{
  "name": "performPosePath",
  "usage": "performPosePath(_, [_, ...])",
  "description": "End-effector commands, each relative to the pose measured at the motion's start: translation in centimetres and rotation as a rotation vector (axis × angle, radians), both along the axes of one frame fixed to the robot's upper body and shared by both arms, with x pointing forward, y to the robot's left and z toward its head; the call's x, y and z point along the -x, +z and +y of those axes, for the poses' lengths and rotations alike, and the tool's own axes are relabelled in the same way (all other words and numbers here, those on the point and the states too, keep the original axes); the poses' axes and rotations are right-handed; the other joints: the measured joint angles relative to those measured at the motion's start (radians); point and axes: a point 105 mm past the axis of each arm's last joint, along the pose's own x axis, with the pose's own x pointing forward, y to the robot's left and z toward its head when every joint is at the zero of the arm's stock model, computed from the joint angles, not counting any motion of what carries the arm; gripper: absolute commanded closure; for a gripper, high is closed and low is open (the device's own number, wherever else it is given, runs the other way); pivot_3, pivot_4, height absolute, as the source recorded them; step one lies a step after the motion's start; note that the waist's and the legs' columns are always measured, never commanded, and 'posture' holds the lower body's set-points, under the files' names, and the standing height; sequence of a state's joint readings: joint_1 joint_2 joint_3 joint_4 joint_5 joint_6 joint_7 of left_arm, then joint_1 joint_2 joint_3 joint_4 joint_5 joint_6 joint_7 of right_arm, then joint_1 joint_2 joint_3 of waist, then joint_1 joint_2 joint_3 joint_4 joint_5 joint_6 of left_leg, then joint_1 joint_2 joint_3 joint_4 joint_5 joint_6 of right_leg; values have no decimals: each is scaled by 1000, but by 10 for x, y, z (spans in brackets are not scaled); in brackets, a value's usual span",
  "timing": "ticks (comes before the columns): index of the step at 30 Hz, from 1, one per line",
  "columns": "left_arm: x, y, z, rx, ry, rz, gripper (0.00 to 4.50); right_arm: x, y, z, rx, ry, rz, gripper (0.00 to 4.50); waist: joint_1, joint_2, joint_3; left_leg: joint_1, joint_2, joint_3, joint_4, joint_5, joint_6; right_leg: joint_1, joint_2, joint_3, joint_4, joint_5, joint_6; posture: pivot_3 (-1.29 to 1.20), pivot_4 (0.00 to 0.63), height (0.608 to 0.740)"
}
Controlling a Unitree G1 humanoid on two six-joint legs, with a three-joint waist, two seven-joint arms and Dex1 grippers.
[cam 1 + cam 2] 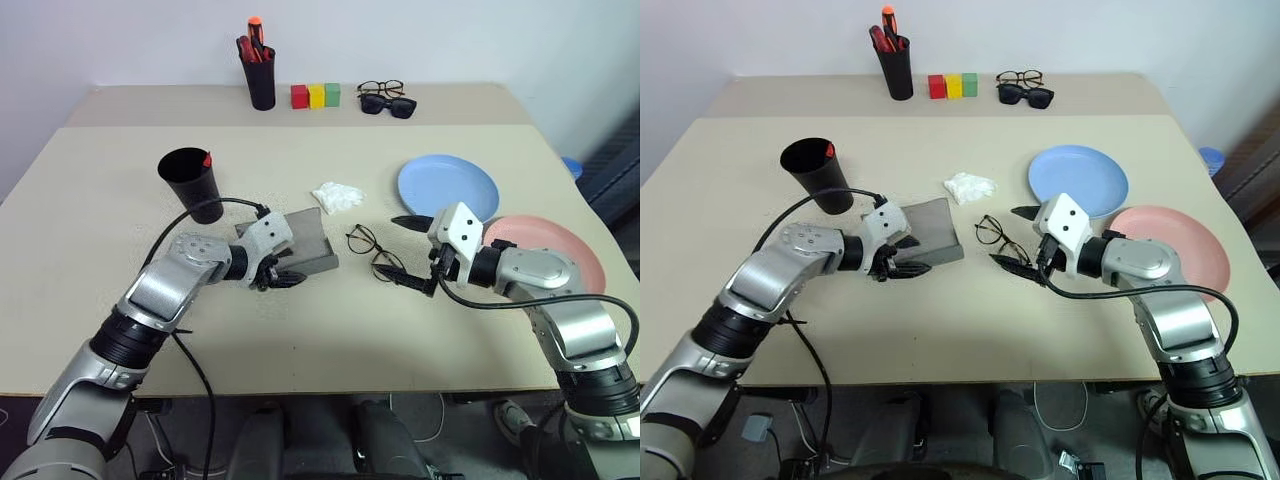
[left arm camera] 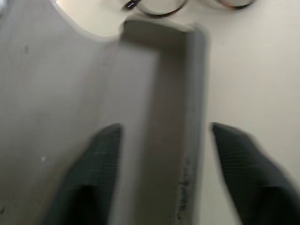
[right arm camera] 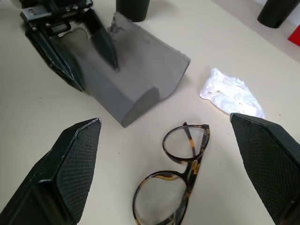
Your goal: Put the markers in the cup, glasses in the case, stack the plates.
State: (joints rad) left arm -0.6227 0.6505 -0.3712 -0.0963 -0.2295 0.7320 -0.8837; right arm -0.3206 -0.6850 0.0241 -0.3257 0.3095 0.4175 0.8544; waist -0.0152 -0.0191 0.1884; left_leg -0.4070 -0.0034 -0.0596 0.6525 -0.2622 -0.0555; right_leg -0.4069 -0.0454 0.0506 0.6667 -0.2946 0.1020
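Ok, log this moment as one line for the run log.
left gripper: fingers astride grey case edge | right gripper: open over glasses on table | plates unstacked

From head height, the paired eye views look forward and down across the beige table (image 1: 330,330) to its far edge by the wall, both taking in the same tabletop from slightly offset positions. The left wrist view sits close behind the left gripper (image 2: 164,154), facing along its fingers at the grey case (image 2: 159,93). The right wrist view looks down from just above the glasses (image 3: 180,180), sharing that case (image 3: 140,79) with the other views.
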Motion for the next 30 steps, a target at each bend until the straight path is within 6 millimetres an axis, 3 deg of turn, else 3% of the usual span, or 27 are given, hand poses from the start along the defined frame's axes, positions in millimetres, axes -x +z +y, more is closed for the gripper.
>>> performPosePath(1, [0, 6, -4, -16, -69, -32, 3450, 7, 11, 6, -15, 7, -50, 0, 1, 0, 0, 0, 0, 0, 0, 0, 0, 0, 0, 0, 0, 0, 0, 0, 150, 740])
performPosePath(3, [4, 7, -6, -24, -144, -54, 4465, 7, 10, 7, -17, 3, -45, 0, 1, 0, 0, 0, 0, 0, 0, 0, 0, 0, 0, 0, 0, 0, 0, 0, 150, 740])
performPosePath(9, [18, 12, -4, -90, -347, -148, 4492, 6, 7, 10, -19, 1, -12, 0, -1, 0, 0, 0, 0, 0, 0, 0, 0, 0, 0, 0, -1, 0, 0, 0, 150, 740])
performPosePath(16, [15, 8, 6, -121, -329, -66, 4492, -8, -9, 12, 21, -103, 107, 0, 0, 0, 0, -1, 0, 1, 1, 0, 0, 0, 0, 0, 0, 0, 0, 0, 150, 740])
performPosePath(22, [15, 9, 4, -128, -286, -72, 1728, -12, -21, 9, 32, -174, 188, 0, 0, 0, 0, -1, 0, 0, 2, -1, 1, 0, 0, 0, 0, 0, 0, 0, 150, 740])
performPosePath(27, [15, 40, 1, 47, -238, -151, 1728, -30, -25, -3, 38, -321, 216, 0, -4, 0, 0, -1, 0, 0, 2, -1, 1, 0, 0, 0, 0, 0, 0, 0, 150, 740])
performPosePath(30, [11, 64, 14, 165, -152, -238, 1728, -35, -28, -1, 41, -351, 242, 0, -5, 0, 0, -1, 1, -1, 2, -1, 1, -1, 0, 0, 0, 0, 0, 0, 150, 740])
